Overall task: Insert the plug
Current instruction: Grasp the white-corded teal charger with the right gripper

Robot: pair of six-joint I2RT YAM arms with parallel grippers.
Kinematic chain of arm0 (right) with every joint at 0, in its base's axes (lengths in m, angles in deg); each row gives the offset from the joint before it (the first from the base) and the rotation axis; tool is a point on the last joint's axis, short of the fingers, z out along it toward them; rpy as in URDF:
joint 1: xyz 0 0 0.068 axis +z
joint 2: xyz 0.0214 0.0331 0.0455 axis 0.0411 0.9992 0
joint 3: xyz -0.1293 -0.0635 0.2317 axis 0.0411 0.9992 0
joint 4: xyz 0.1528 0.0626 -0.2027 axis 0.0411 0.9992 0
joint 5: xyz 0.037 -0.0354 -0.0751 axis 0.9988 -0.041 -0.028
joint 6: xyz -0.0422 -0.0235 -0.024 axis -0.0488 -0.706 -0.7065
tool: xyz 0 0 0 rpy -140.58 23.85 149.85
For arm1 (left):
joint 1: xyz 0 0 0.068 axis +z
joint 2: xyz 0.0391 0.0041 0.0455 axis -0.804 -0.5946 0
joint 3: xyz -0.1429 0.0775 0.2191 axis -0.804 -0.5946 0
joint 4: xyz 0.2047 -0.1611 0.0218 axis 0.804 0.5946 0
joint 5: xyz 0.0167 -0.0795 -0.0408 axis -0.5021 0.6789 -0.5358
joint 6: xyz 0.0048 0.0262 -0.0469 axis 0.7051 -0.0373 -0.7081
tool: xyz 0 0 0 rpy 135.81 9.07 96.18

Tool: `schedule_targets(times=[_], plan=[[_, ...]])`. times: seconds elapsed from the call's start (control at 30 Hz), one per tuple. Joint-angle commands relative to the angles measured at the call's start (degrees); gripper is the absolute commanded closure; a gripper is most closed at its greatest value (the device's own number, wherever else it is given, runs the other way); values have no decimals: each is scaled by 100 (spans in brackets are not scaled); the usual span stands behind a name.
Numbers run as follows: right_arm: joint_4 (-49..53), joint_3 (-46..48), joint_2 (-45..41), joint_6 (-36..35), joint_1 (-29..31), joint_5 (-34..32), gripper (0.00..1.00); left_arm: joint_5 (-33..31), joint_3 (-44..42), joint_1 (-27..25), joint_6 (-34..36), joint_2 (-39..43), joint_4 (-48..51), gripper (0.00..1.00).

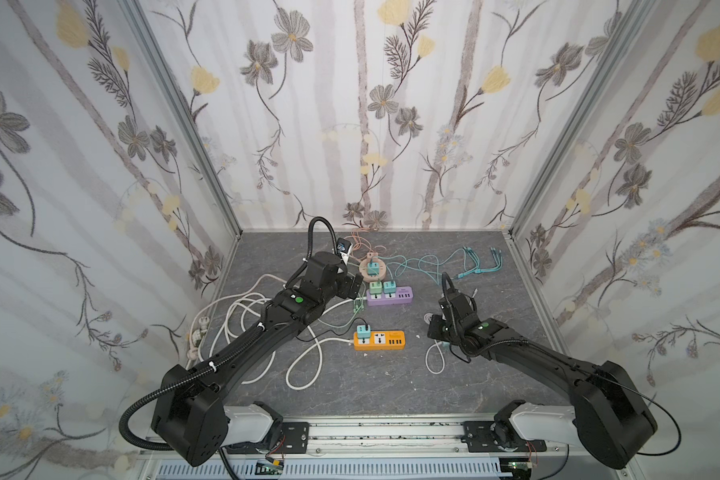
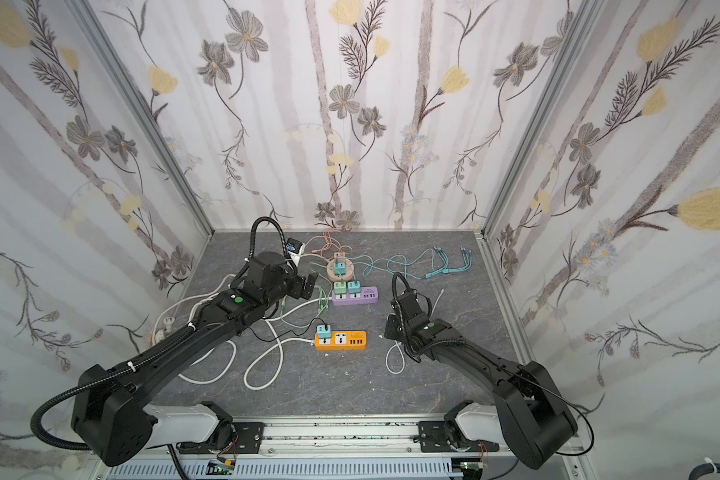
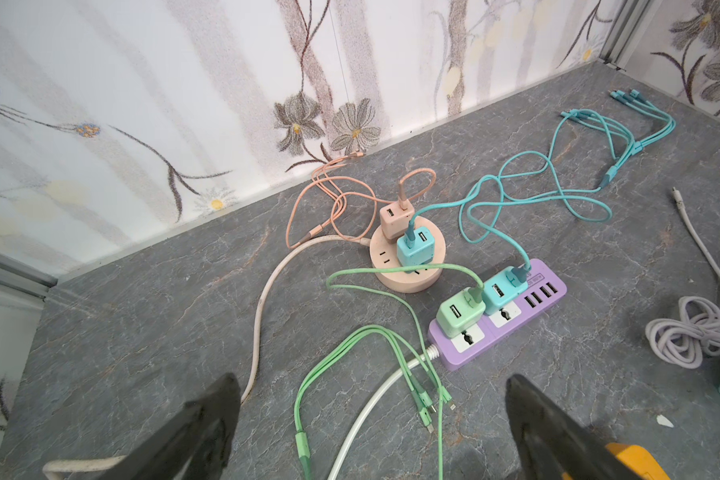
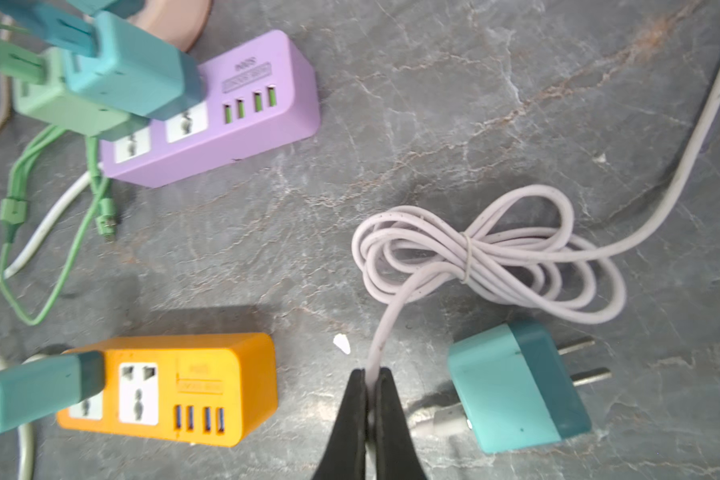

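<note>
Barely begun, with no plug picked up yet. Pinched shut on the pale lilac cable (image 4: 387,320) at the right gripper (image 4: 371,376); just beside it, untouched and flat on the table (image 4: 474,104), the loose teal plug (image 4: 516,386). Left to do: grasping it, carrying it to the orange strip (image 4: 171,390) on the gripper's other side, seating it in the free socket. Spread wide and empty at the left gripper (image 3: 371,399).

Purple power strip (image 4: 229,151) label blurred, orange power strip (image 3: 632,463) cropped

left tool (image 3: 371,386) spread wide, aloft; right tool (image 4: 371,376) pinched tight, low, pointing down
</note>
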Motion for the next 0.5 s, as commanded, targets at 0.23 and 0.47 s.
schedule_targets(times=[0.23,0.47], plan=[[-94,56,-180,-843,128,1115,100,679,652,37,-381,-516,814,0],[8,-90,179,-902,379,1238,95,849,732,6,-431,-696,899,0]])
